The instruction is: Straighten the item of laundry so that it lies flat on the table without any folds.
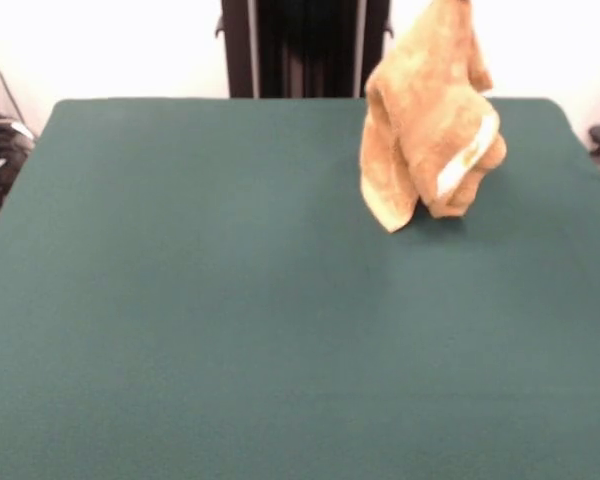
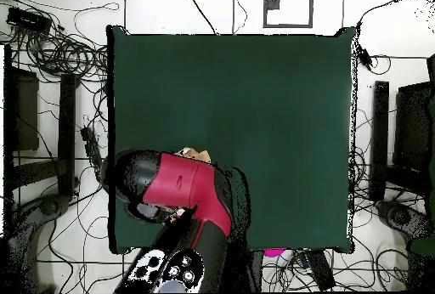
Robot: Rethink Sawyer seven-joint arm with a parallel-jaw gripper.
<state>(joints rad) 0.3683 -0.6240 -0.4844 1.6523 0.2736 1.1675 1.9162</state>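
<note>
I see the towel [image 1: 427, 125] hanging in the air, bunched and folded on itself, its top running out of the front view at the upper edge. My fingers are not visible there; they must be above that edge, so I cannot tell whether they are clenched on the cloth or not. The towel dangles straight down from wherever they are, and its lowest corners reach close to the green worktop [image 1: 230, 320], over the far part near the pedestal [image 1: 305, 45]. Whether the corners touch the surface I cannot tell. A pale border band [image 1: 467, 155] shows along one hanging fold.

In the overhead view my red and black arm [image 2: 174, 193] covers almost all of the towel. Only a small scrap of the towel [image 2: 194, 153] pokes out past the arm's upper edge, over the worktop [image 2: 272, 112] near its left side and closer to the base edge. The fingers themselves are hidden under the arm here too.

Cables [image 2: 55, 48] lie tangled on the floor off the worktop's left side, and a black stand [image 2: 380, 138] sits beyond its right edge.
</note>
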